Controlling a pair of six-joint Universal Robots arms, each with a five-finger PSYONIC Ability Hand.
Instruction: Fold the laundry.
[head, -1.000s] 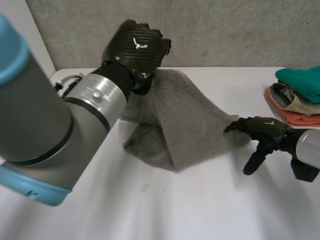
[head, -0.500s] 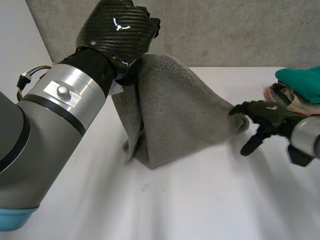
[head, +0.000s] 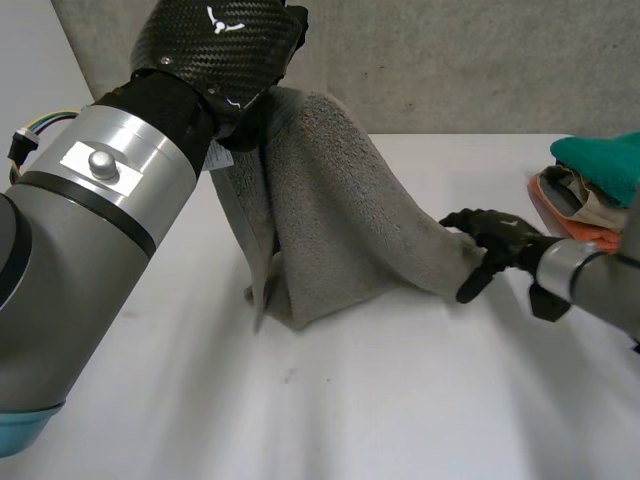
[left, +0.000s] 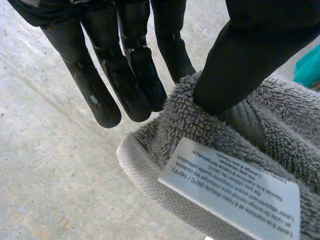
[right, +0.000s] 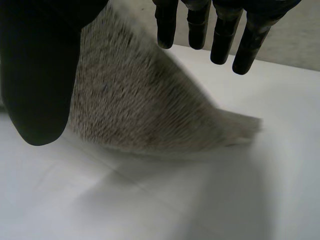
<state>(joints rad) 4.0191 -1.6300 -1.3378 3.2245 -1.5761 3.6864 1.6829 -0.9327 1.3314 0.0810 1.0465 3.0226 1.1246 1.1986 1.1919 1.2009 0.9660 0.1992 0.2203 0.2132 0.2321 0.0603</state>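
Left hand (head: 220, 45) holds the grey towel (head: 340, 210) up by a pinched edge.
Thumb and straight fingers nip its top at 11 o'clock; it drapes to the white table (head: 400, 400). At 3 o'clock the right hand (head: 500, 240), fingers straight and spread, touches its low corner.

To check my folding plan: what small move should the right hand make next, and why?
Probably the right hand should close its fingers on the low corner of the grey terry towel. The left hand pinches the labelled corner high up, while the right fingers are straight at the end near the white table.
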